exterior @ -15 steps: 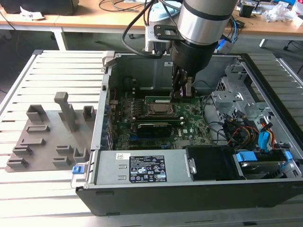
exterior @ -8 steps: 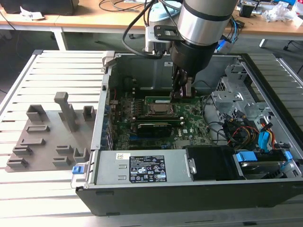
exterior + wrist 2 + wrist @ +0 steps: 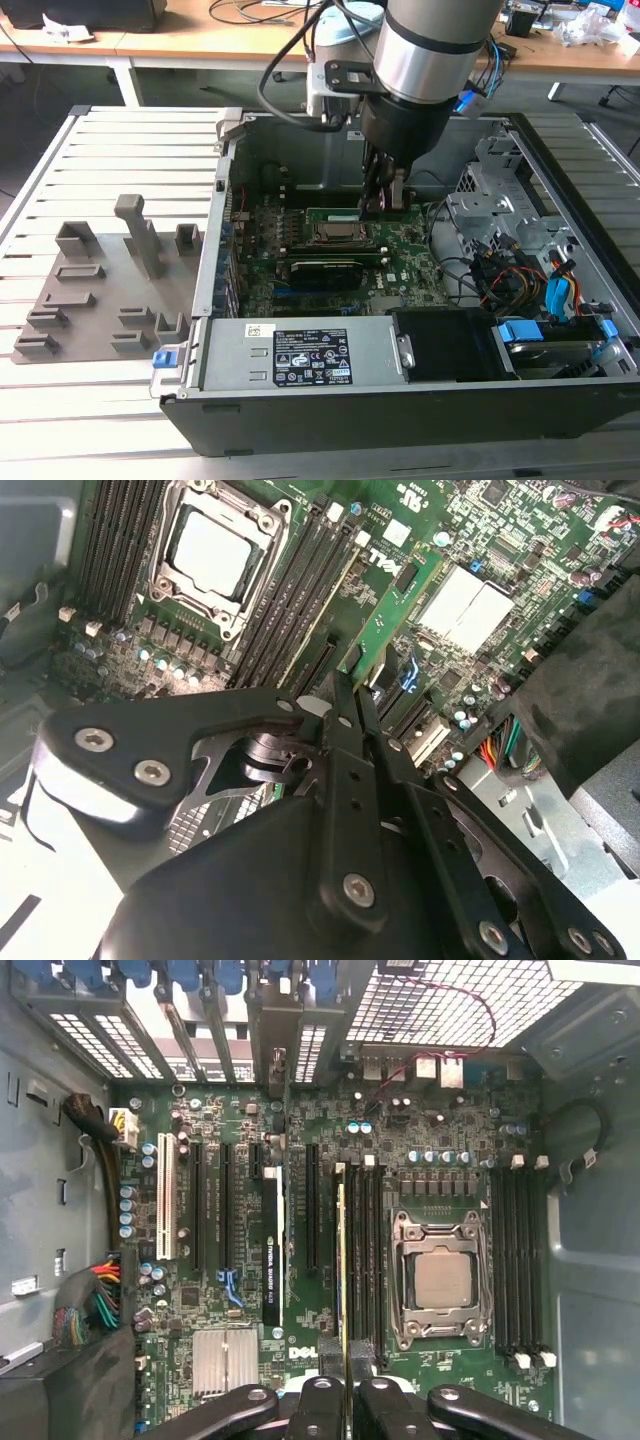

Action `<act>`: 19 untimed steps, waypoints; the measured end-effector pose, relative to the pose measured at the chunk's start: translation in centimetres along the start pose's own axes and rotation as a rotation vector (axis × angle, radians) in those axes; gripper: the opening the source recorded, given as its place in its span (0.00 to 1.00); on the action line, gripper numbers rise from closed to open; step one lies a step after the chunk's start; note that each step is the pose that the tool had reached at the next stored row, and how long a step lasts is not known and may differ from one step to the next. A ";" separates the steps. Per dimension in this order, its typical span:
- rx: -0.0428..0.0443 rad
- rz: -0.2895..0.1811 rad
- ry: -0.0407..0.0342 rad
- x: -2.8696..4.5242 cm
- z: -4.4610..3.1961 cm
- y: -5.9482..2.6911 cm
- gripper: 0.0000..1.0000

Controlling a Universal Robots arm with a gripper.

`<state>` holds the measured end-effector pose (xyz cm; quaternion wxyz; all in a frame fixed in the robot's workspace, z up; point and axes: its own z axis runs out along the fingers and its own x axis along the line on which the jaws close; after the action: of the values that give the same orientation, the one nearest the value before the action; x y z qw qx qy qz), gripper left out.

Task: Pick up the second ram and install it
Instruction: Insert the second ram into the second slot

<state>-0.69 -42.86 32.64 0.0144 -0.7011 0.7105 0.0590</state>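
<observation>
One gripper (image 3: 345,695) pinches one second ram (image 3: 392,620) edge-on above one motherboard (image 3: 330,1350), beside one CPU socket (image 3: 441,1280).

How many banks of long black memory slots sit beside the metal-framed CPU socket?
2. One bank lies on one side of the socket; the other bank lies on the opposite side, where the gripper grips the thin green ram stick.

Matt black metal tool (image 3: 345,695), glossy green circuit-board second ram (image 3: 395,615), shiny metal CPU socket (image 3: 440,1280).
</observation>
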 end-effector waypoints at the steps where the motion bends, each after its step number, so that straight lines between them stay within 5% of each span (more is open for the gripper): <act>1: 0.0001 0.000 -0.0002 0.00 0.06 0.00 0.13; 6: 0.0001 0.000 0.0000 0.00 0.74 0.03 0.13; 10: 0.0001 0.000 0.0000 -0.67 1.03 0.42 0.13; 19: 0.0001 0.000 -0.0001 -0.91 2.90 0.97 0.13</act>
<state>-1.82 -41.65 29.92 0.0145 -0.7011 0.7104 0.0590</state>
